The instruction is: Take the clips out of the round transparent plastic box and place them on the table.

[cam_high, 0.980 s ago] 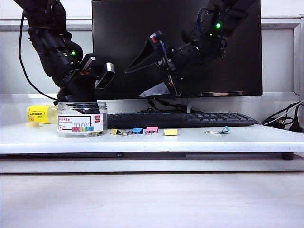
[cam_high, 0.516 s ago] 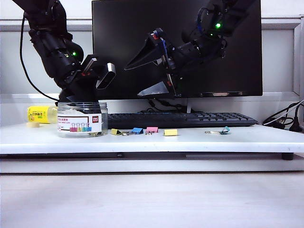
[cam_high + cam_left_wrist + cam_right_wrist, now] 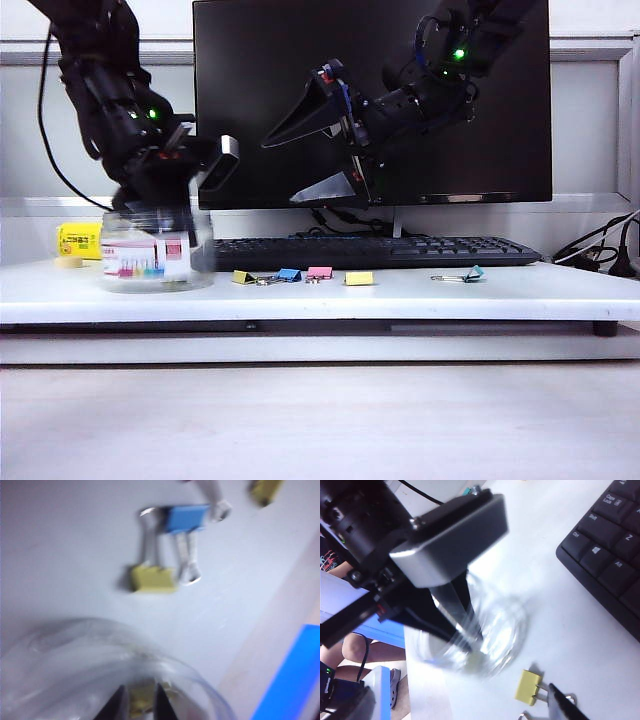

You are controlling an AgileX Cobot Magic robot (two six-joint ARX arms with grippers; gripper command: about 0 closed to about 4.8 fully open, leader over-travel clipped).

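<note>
- Two yellow clips (image 3: 243, 277) and (image 3: 359, 278) already lie on the counter (image 3: 520, 290); at least one remains inside the round transparent plastic box (image 3: 150, 250).
- The left tool (image 3: 139, 700) reaches into the box, its fingers part open over a yellow clip (image 3: 141, 701).
- The right tool (image 3: 325, 150) hangs above the keyboard (image 3: 400, 250), spread wide and empty.
- Compared with a second ago, the box has slid leftward and looks blurred.

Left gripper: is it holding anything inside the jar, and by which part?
The left gripper, reaching into the clear jar, holds nothing yet. The right gripper hangs open above the table, empty.
</note>
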